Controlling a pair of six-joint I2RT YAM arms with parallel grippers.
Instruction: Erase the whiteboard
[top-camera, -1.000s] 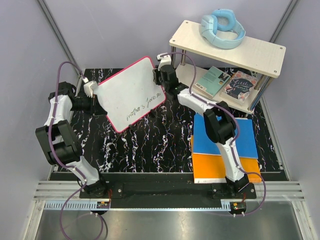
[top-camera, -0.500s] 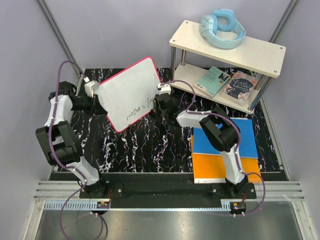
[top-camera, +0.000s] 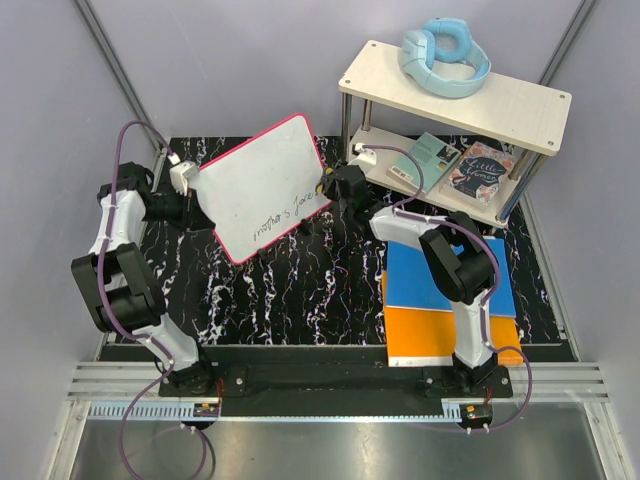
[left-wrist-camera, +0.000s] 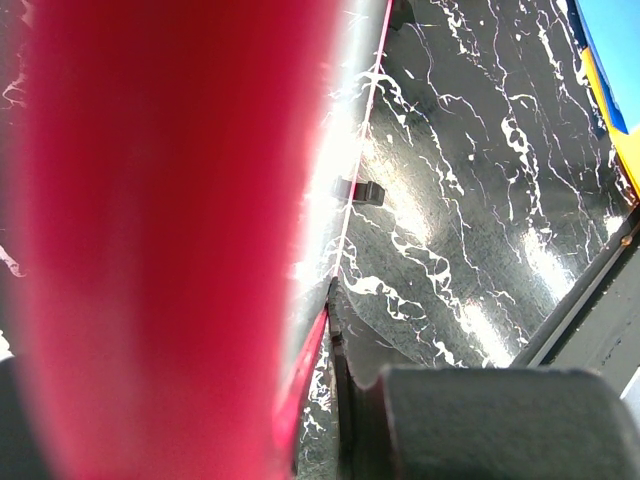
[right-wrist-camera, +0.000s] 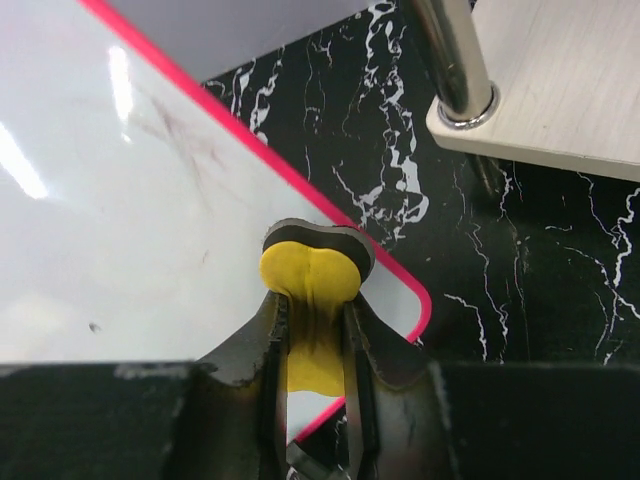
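Left gripper (top-camera: 190, 195): jaws closed on the 9 o'clock edge of the whiteboard (top-camera: 258, 185). It holds the board tilted up off the bench (top-camera: 300, 290), toward 11 o'clock of the bench centre. No change there over the last second.

Black handwriting (top-camera: 290, 212) runs along the board's 5 o'clock edge and is legible end to end.

Right gripper (right-wrist-camera: 312, 325): jaws narrow, pinching a yellow eraser (right-wrist-camera: 310, 272). A second ago it sat at the board's 1 o'clock edge. Half a second ago it was down over the tail of the writing. Now it is out at the 3 o'clock corner, eraser tip just inside the pink rim; contact not certain.

Judgement: one short pass made, little or no ink lifted. Nearly the whole line remains. The next stroke should run toward 8 o'clock along the words.
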